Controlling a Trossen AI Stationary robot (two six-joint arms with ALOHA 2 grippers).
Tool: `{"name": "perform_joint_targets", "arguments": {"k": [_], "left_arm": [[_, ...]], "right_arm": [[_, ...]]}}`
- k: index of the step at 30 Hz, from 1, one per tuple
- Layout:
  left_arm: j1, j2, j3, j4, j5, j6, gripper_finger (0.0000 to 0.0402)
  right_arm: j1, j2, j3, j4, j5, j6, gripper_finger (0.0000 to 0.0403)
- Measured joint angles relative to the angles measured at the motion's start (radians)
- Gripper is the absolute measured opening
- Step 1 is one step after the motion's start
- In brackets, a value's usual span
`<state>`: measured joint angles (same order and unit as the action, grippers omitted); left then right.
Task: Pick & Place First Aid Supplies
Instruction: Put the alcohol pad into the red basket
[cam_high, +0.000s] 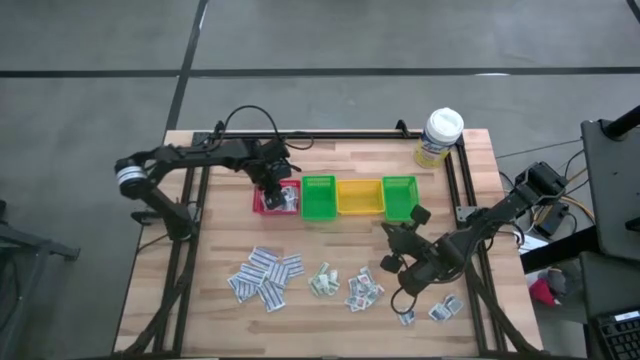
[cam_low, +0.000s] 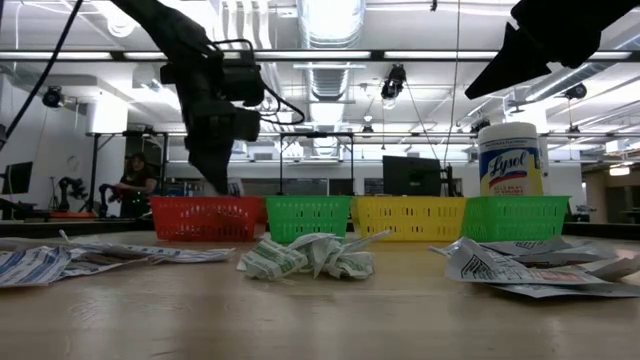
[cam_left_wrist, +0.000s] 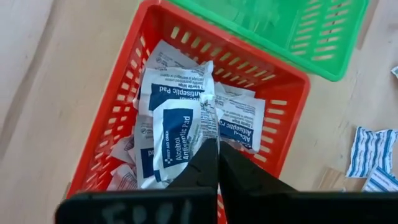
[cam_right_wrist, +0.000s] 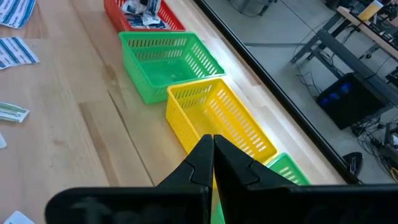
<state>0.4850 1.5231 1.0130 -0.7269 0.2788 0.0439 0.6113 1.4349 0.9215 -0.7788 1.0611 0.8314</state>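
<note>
Four small slotted plastic bins stand in a row on the wooden bench (cam_high: 200, 300): a red bin (cam_high: 262, 204), a green bin (cam_high: 318, 198), a yellow bin (cam_high: 359, 197) and a second green bin (cam_high: 398, 196). The red bin holds a heap of flat white paper packets (cam_left_wrist: 205, 118), crumpled and overlapping; one (cam_left_wrist: 175, 140) carries a blue panel reading "Alcohol Antiseptic Pad". The first green bin and the yellow bin look empty in the right wrist view.

The left pincer (cam_left_wrist: 214, 146) hangs over the red bin, fingers clenched together, their tips at the edge of that blue-printed packet; whether it is pinched cannot be told. The right pincer (cam_right_wrist: 212, 144) is clenched on nothing, above the bench near the yellow bin.

More first aid supplies lie loose on the bench in front of the bins: a blue-striped cluster (cam_high: 266, 275), a green-printed pile (cam_high: 324, 280), another heap (cam_high: 362, 290) and a few beside the right arm (cam_high: 440, 310).

A white-capped bottle (cam_low: 510, 158) with a yellow label reading "Lysol" stands at the bench's back corner.
</note>
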Motion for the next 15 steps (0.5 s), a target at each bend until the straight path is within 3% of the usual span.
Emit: {"name": "perform_joint_targets", "arguments": {"k": [7,15], "left_arm": [[0.003,-0.038,0.008,-0.008,-0.038,0.000,0.0081],[0.006,-0.101,0.008,-0.094,-0.173,-0.016,0.0148]], "right_arm": [[0.000,0.000,0.000,0.004,0.000,0.000,0.0008],[0.000,0.000,0.000,0.007,0.000,-0.001,0.0008]]}}
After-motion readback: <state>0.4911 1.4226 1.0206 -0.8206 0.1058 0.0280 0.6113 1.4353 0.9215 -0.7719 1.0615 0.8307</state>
